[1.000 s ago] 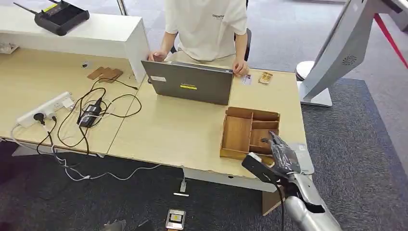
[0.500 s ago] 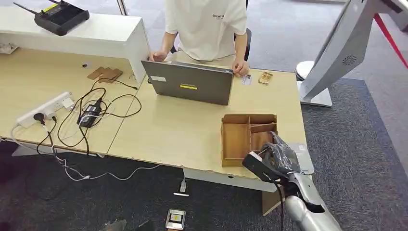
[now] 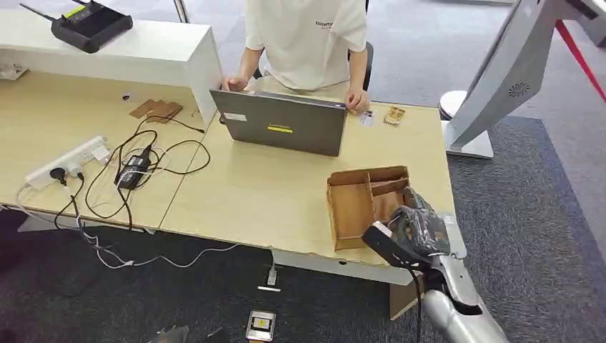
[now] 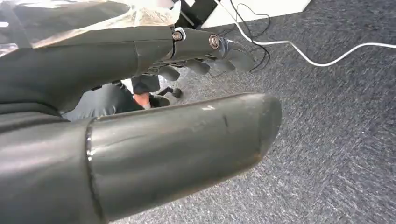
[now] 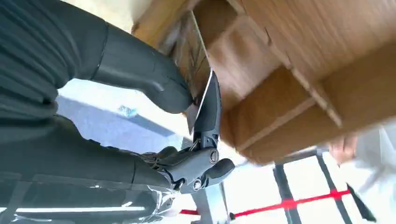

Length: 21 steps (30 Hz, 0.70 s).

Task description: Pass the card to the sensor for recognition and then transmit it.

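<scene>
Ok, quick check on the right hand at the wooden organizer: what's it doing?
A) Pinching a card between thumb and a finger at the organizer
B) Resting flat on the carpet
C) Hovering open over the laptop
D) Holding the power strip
A: the right wrist view shows the right hand pinching a thin card between its thumb and a finger, close against the wooden organizer.

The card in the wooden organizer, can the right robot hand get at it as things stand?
Probably yes: the right robot hand is at the wooden organizer on the table edge, and the wrist view shows its thumb and a finger already pinching the card, with nothing in between.
</scene>
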Motion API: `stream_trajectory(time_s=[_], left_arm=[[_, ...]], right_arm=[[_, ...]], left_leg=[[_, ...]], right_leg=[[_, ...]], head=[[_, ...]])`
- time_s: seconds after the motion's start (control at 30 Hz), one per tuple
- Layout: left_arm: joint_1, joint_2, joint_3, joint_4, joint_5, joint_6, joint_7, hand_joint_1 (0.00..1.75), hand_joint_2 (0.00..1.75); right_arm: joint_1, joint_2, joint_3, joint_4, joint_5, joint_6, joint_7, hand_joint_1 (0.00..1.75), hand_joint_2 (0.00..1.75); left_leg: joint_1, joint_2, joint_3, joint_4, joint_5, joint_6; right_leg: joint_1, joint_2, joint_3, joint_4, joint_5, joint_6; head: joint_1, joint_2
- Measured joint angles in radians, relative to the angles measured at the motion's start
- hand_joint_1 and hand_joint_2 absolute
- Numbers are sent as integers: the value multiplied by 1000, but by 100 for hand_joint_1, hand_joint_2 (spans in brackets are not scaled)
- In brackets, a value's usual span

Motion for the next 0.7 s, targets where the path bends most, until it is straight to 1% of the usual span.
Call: stream_trajectory(time_s=[0.07, 0.23, 0.5, 0.57, 0.7], left_arm=[[0, 0, 0, 0, -9, 0, -6, 0, 0], [0, -2, 0, 0, -19, 0, -15, 0, 0], [0, -3, 0, 0, -26, -1, -18, 0, 0], [-1, -3, 0, 0, -29, -2, -19, 0, 0], [-10, -4, 0, 0, -46, -21, -21, 0, 0]], right_arm=[[-12, -4, -15, -32, 11, -52, 18, 175, 175], [-48, -26, -54, -122, 33, -67, 55, 175, 175], [-105, -55, -89, -250, 55, -55, 82, 175, 175], [-125, -61, -91, -274, 56, -45, 86, 175, 175], [-169, -62, -88, -293, 40, 0, 91, 175, 175]], left_leg=[[0, 0, 0, 0, 0, 0], [0, 0, 0, 0, 0, 0], [0, 0, 0, 0, 0, 0], [0, 1, 0, 0, 0, 0], [0, 0, 0, 0, 0, 0]], right_leg=[[0, 0, 0, 0, 0, 0], [0, 0, 0, 0, 0, 0], [-1, 0, 0, 0, 1, 0], [-1, 0, 0, 0, 1, 0], [-1, 0, 0, 0, 1, 0]], head=[[0, 0], [0, 0], [0, 0], [0, 0], [0, 0]])
